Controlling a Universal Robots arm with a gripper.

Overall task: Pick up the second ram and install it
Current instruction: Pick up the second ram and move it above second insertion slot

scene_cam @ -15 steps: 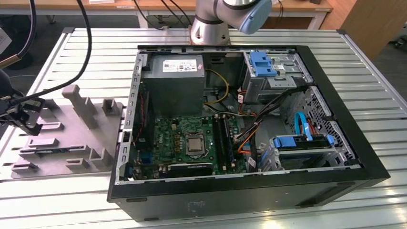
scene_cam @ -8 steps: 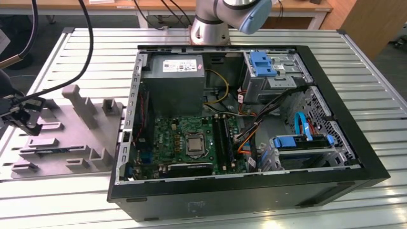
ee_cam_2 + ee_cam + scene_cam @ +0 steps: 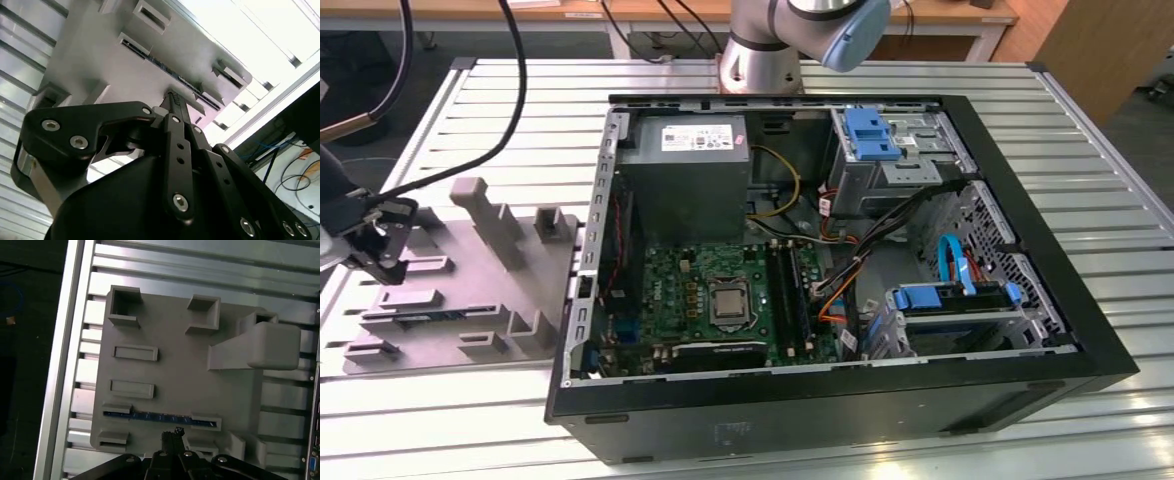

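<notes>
The second ram (image 3: 160,417) is a thin blue-green stick standing on edge in two slotted blocks of the grey holder (image 3: 175,375). It also shows as a dark strip in the second wrist view (image 3: 165,67) and low on the holder in the exterior view (image 3: 434,315). My gripper (image 3: 172,431) hangs just above the holder, a little to one side of the stick's middle and not touching it. Its fingers look shut with nothing between them. The exterior view puts the gripper (image 3: 382,265) at the far left, over the holder (image 3: 467,300).
An open computer case (image 3: 1067,330) lies on the slatted metal table (image 3: 1094,130). Inside are the green motherboard (image 3: 680,290) and its long black slots (image 3: 785,285), a power supply (image 3: 687,170), drive cages and loose cables. The holder's tall posts (image 3: 480,205) rise near the gripper.
</notes>
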